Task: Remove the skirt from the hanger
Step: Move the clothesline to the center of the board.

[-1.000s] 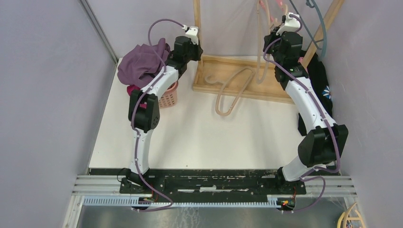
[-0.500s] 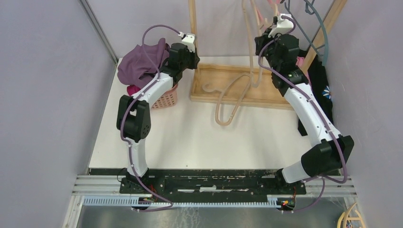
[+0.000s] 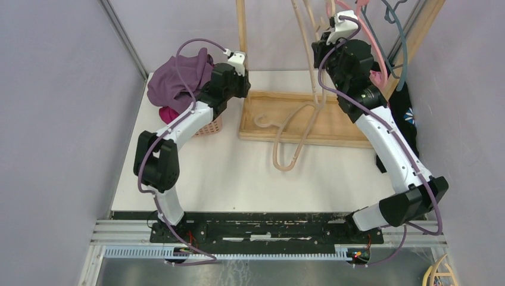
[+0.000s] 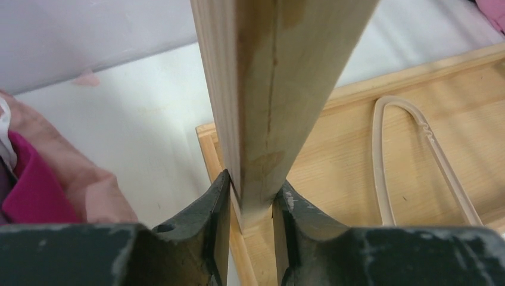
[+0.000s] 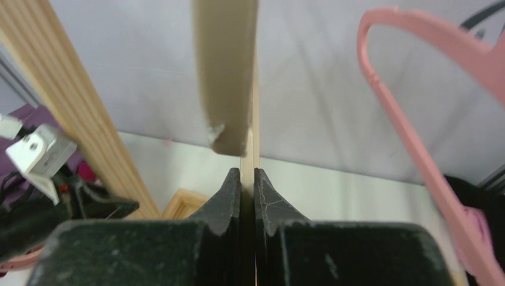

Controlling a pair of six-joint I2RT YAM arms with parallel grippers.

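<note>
My right gripper (image 3: 323, 43) (image 5: 248, 174) is shut on a thin bar of a bare beige hanger (image 3: 312, 65) (image 5: 226, 77), held high near the rack's top. No garment hangs on that hanger. A purple garment (image 3: 178, 77), possibly the skirt, lies heaped on a pink basket (image 3: 209, 126) at the back left. My left gripper (image 3: 241, 72) (image 4: 253, 190) is closed round the rack's upright wooden post (image 3: 240, 30) (image 4: 268, 89), with a finger touching each side.
The wooden rack base (image 3: 333, 128) (image 4: 357, 155) lies across the back of the table, with a beige hanger loop (image 3: 286, 162) (image 4: 381, 167) trailing over it. Pink (image 3: 372, 50) (image 5: 417, 149) and grey-blue (image 3: 404, 42) hangers hang at the right. A black patterned garment (image 3: 410, 113) lies by the right wall.
My right gripper has moved up and to the left with the beige hanger. The left elbow has swung left, and the rack has shifted a little with the left gripper on its post.
</note>
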